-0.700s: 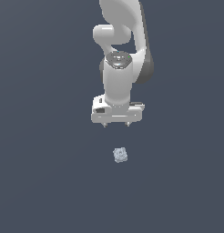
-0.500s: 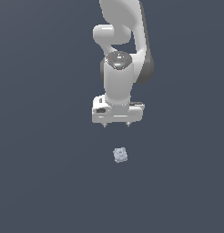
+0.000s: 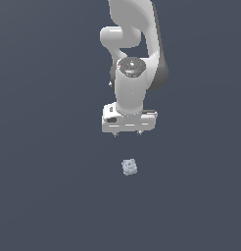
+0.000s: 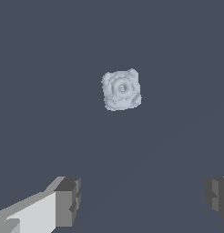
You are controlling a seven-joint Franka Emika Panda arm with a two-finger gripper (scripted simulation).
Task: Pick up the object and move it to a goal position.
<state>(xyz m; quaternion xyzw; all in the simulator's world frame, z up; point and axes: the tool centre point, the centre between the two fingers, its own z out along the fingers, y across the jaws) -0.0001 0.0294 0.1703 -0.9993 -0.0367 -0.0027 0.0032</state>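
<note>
The gripper (image 3: 128,133) is held above the dark floor (image 3: 49,186), fingers pointed down, jaws spread wide with nothing between them. In the wrist view the two fingertips (image 4: 68,200) are seen far apart, a gap much wider than the object. The object (image 3: 129,166), a small pale grey-blue lump with a bumpy surface and a round dimple on its upper face, is sat on the floor, apart from the gripper and not touched by it. In the exterior view it is placed below the gripper, near the line between the fingers. No goal marker is visible in either view.

Risks, as judged from here:
- In the wrist view the object (image 4: 121,89) is seen ahead of the finger line, not between the tips. If a straight descent is made without that offset being closed, one finger may be landed on the lump or it may be missed.
- The lump is sat rotated relative to the jaw axis. Corners may be contacted instead of flats, so a twist or squirt-out on closing is likely.
- The surface is irregular; a shallow grasp may slip on lift.
- Descent depth cannot be judged; floor contact by the fingertips is possible.
</note>
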